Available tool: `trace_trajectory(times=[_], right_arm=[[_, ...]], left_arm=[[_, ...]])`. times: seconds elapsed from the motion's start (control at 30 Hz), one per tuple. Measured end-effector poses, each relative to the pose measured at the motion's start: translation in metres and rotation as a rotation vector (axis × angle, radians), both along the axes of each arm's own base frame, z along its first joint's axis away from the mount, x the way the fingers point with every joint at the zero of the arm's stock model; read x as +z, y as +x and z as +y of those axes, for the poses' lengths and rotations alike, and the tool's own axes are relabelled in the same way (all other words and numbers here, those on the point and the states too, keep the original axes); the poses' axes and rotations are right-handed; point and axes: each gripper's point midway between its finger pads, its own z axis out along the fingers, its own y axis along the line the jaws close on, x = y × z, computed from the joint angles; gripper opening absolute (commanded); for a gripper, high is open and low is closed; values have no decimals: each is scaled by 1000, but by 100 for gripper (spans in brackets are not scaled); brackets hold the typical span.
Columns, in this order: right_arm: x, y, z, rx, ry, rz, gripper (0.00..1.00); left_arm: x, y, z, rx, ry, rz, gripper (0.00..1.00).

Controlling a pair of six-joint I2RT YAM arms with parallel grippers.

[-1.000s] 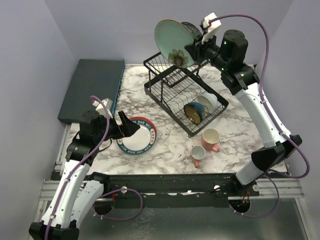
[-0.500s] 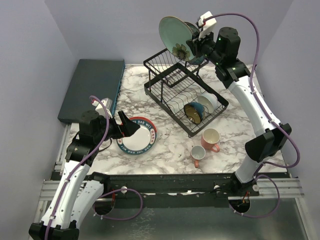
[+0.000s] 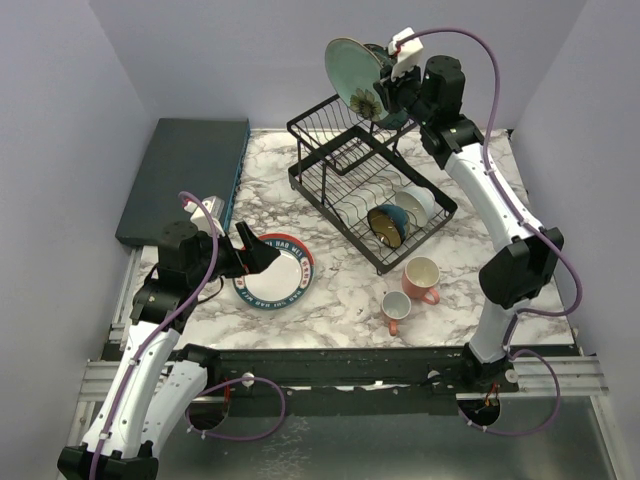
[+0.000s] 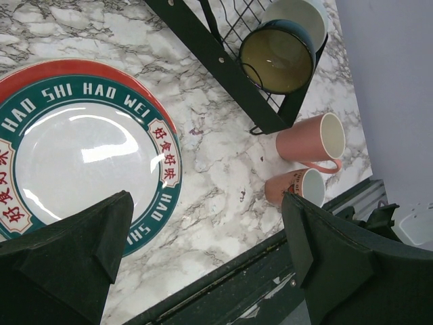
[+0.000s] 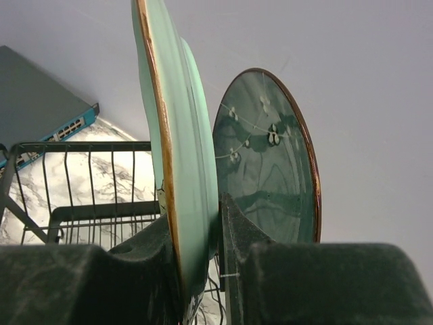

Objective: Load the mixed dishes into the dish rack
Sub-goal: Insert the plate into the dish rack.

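At far left a dark teal slab (image 3: 185, 175) lies flat. Only the right wrist view shows the row of sockets on its blue edge, and there its left part is cut off. Right of it, the left gripper (image 3: 262, 258) hangs over the red-and-teal plate (image 3: 285, 275), which lies flat on the marble table (image 3: 345, 290). From above, the gripper hides part of the plate's left rim. The left wrist view shows the fingers (image 4: 67, 250) spread wide, touching nothing, and the rim lettering "HAO SHI HAO WEI" beside Chinese characters. The plate's left side runs off that frame.

The black wire rack (image 3: 336, 224) stands at the middle far side. At its lower right end a dark bowl (image 3: 386, 224) with a cream lining and a white bowl (image 3: 418, 203) sit on edge, side by side. Just near of the rack stand a pink mug (image 3: 421, 279) and a second mug (image 3: 395, 310), whose dark print I cannot read.

Above the rack's far end the right gripper (image 3: 380, 98) pinches the pale green plate (image 3: 348, 72), held on edge. Just behind it is a dark teal plate (image 5: 270, 156), clear only from the right wrist. A finger hides its lower edge, so I cannot tell what bears it.
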Motion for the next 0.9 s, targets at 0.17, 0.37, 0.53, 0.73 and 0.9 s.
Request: trace_trajectory(times=[0.17, 0.37, 0.53, 0.73, 0.9], right_arm=[[-10, 8, -1, -11, -5, 13, 0], [-15, 13, 0, -16, -4, 11, 0], [-15, 20, 2, -19, -5, 3, 0], [-13, 23, 2, -20, -14, -8, 0], [-13, 23, 2, -20, -15, -10, 0]], left_arm=[[0, 0, 0, 2, 1, -1, 99], [0, 0, 1, 3, 2, -1, 99], [0, 1, 1, 4, 2, 0, 99], [0, 1, 1, 5, 2, -1, 99], [-1, 1, 1, 5, 3, 2, 99]])
